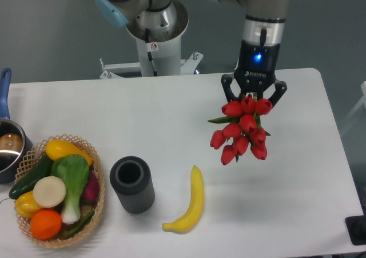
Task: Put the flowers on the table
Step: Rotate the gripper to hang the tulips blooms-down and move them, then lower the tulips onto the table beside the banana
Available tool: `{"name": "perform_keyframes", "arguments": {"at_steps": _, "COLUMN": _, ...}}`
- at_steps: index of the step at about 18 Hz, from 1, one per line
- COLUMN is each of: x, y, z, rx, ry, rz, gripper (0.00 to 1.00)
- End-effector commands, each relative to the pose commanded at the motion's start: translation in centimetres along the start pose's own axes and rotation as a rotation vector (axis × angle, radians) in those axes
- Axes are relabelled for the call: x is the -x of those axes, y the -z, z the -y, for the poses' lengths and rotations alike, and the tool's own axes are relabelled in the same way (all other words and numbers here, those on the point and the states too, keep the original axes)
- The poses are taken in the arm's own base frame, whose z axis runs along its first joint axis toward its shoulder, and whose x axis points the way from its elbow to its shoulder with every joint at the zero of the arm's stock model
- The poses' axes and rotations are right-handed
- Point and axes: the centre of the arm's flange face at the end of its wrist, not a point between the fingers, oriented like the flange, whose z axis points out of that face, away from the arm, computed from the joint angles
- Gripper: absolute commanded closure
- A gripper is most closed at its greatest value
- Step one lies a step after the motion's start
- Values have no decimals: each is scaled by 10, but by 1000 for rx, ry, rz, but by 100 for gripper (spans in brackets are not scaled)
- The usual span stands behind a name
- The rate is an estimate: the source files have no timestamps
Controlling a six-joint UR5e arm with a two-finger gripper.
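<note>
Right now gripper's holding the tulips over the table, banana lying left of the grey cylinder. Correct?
Not quite. The gripper does hold the flowers above the table, but the banana lies to the right of the grey cylinder, not the left. The fixed camera view shows this.

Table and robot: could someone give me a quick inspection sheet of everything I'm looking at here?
Surface: white table, rounded corners, nothing spilled.
Job's things: flowers, red tulip buds, hanging under the gripper, above the table's right half.
Clutter: banana; dark cylindrical cup, upright; wicker basket filled with vegetables and fruit; pot with blue handle at the left edge.
Grippers: gripper, jaws closed around the flowers.
Cables: black cable by the robot, behind the table.
Surroundings: robot base behind the table; grey floor.
</note>
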Motion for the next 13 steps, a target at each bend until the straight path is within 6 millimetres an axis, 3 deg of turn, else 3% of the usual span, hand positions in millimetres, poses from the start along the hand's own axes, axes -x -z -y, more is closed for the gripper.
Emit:
{"name": "perform_keyframes", "arguments": {"at_steps": 6, "x": 12, "y": -47, "z": -28, "rx": 135, "ry": 30, "rz": -11, "gripper": 60}}
{"name": "perform_keyframes", "arguments": {"at_steps": 13, "x": 16, "y": -92, "z": -40, "rx": 187, "ry": 49, "rz": -72, "gripper": 60}}
